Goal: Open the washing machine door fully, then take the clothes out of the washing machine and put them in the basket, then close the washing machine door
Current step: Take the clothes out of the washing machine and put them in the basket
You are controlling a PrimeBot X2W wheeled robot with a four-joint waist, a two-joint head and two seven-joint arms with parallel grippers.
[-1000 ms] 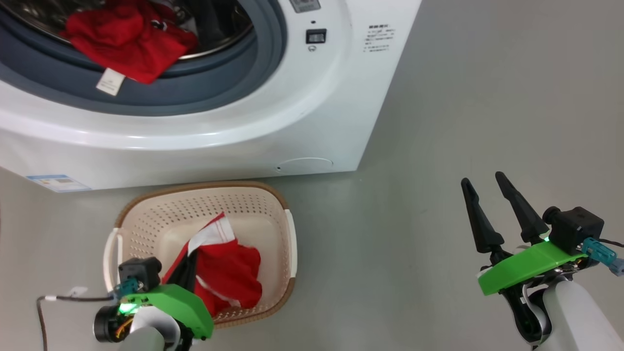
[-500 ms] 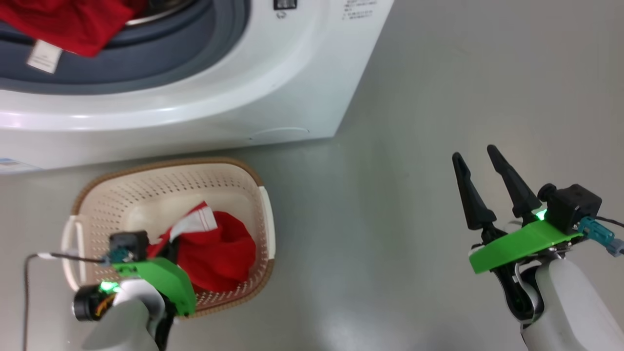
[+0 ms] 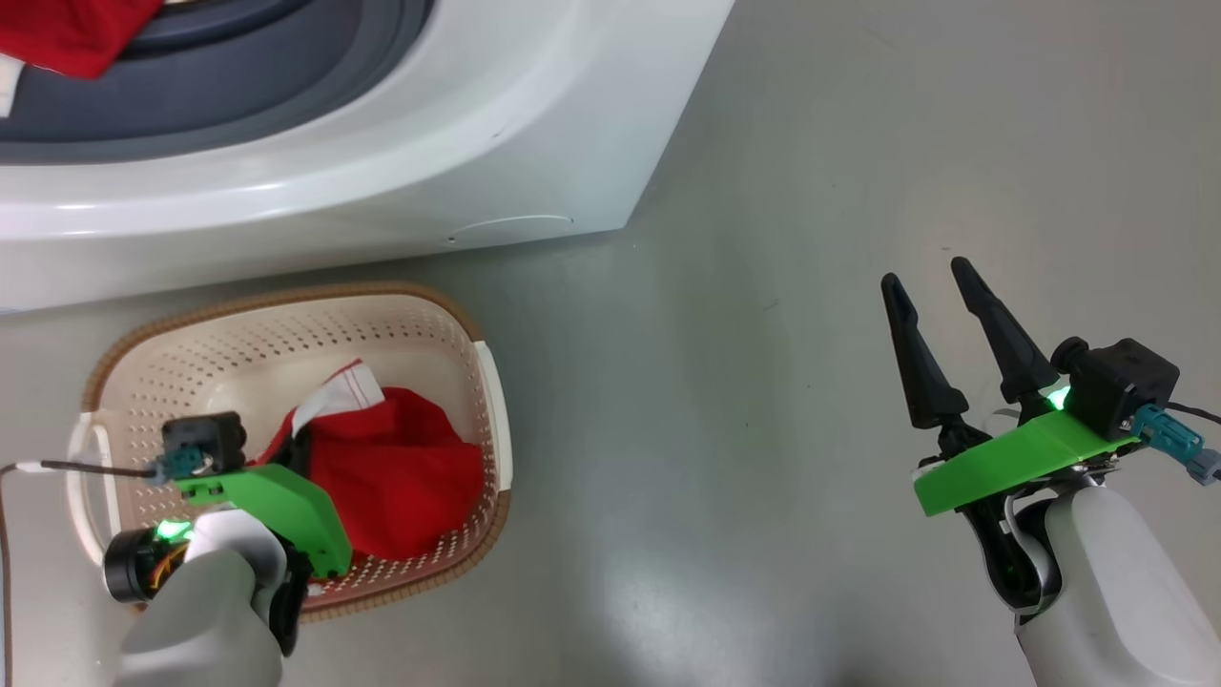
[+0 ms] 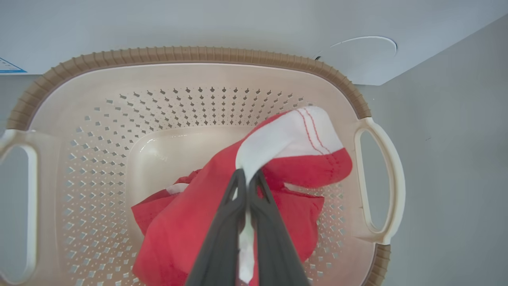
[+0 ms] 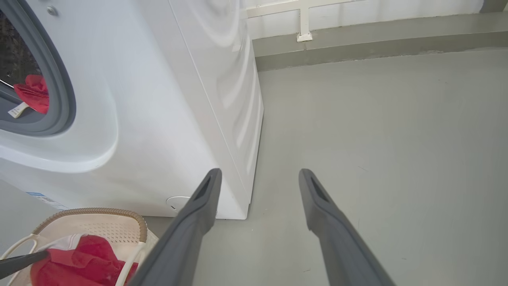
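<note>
Pinches the white trim of the jersey (image 4: 293,139) between the left jaws, pressed together on it, with the rest heaped in the basket (image 3: 286,298) at 8 o'clock. Holds the right jaws spread and empty over the floor (image 3: 763,286) at 4 o'clock. Best to part the left jaws low inside the rim, then rise straight up lest the trim snag. Note more red cloth (image 3: 67,38) at the washing machine (image 3: 496,143) mouth, 11 o'clock.

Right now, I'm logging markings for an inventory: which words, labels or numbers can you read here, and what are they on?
No text is legible.
Blue label low on the washing machine: print too small to read.
White tag on the drum garment: blurred.
Basket garment and basket: no lettering shows.
</note>
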